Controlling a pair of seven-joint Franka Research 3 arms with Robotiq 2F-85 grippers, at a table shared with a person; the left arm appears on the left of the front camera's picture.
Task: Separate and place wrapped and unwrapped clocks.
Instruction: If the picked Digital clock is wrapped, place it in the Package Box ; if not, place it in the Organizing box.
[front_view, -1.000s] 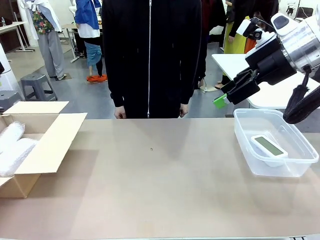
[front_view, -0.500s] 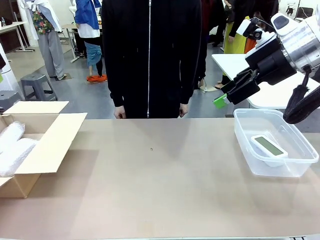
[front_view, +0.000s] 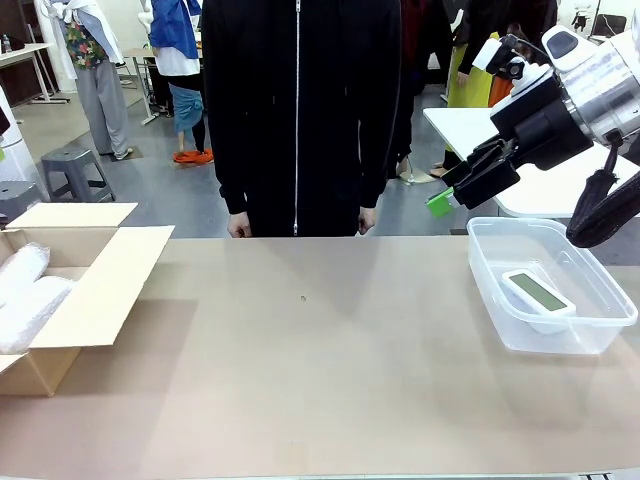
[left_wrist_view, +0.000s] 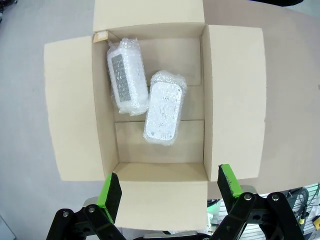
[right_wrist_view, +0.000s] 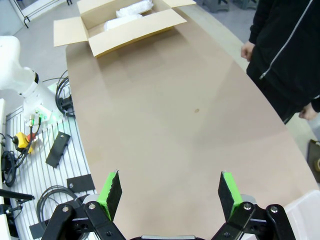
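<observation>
The sorting looks finished, or very nearly so, as far as the pictures tell. At the left edge of the bench (front_view: 320, 380) stands an open cardboard box (left_wrist_view: 235, 100), and the left wrist view looks straight down into it: two wrapped clocks (left_wrist_view: 128, 77) (left_wrist_view: 164, 107), both swathed in whitish bubble wrap, lie side by side on its floor, touching or almost touching at one corner. In the front view the same bundles show as pale shapes in the box at the picture's left. At the right edge of the bench sits a clear plastic tub (front_view: 590, 335), and inside it lies the unwrapped clock (front_view: 538, 291), white with a grey-green screen, face up. The stretch of bench between box and tub carries no further clock. The left gripper (left_wrist_view: 170, 186) hangs above the box with its jaws wide apart and nothing between them. The right gripper (front_view: 452, 192) is raised above and just beyond the tub's far left corner, likewise fully open and empty. A person (front_view: 300, 110) in a dark zipped jacket stands at the far edge with hands down. Judging by this, nothing seems left but to draw the arms back.
</observation>
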